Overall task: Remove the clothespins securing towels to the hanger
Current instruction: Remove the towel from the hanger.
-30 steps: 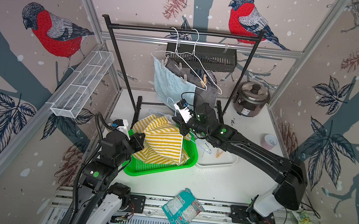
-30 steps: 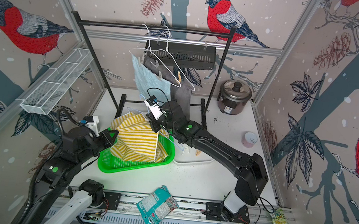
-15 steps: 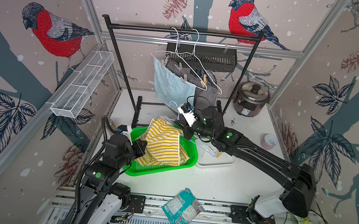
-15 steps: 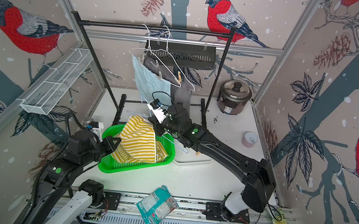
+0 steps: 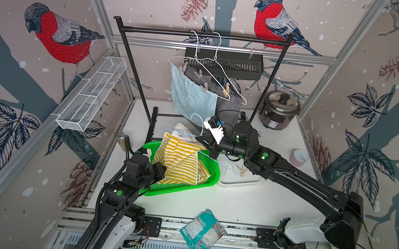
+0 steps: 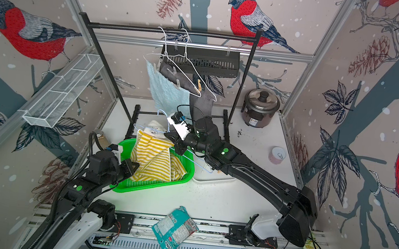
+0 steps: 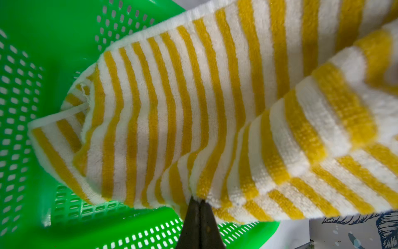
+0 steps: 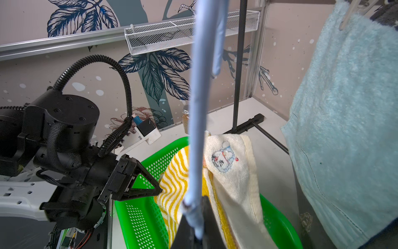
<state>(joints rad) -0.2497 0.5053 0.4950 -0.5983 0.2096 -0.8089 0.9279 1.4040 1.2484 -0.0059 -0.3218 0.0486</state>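
Left gripper (image 7: pixel 199 201): jaws pinched on an edge of the yellow-and-white striped towel (image 7: pixel 172 107), which sags into the green basket (image 5: pixel 172 192). Right gripper (image 8: pixel 195 215): clamped on the light blue wire hanger (image 8: pixel 197 107) above the basket. Behind, on the black rack (image 5: pixel 153 30): light blue towel (image 5: pixel 191 98) and dark grey towel (image 5: pixel 228 105), with clothespins (image 5: pixel 226 93) attached.

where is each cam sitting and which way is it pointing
Top views: high above the arm bases, looking down and back at the rack; left arm and right arm show in both.
Left wrist: on the left arm, looking along the left gripper into the green basket at the striped towel; only its shut tip shows.
Right wrist: on the right arm, looking past the right gripper, shut on the blue hanger, towards the left arm.
Both wrist views share towel and basket.
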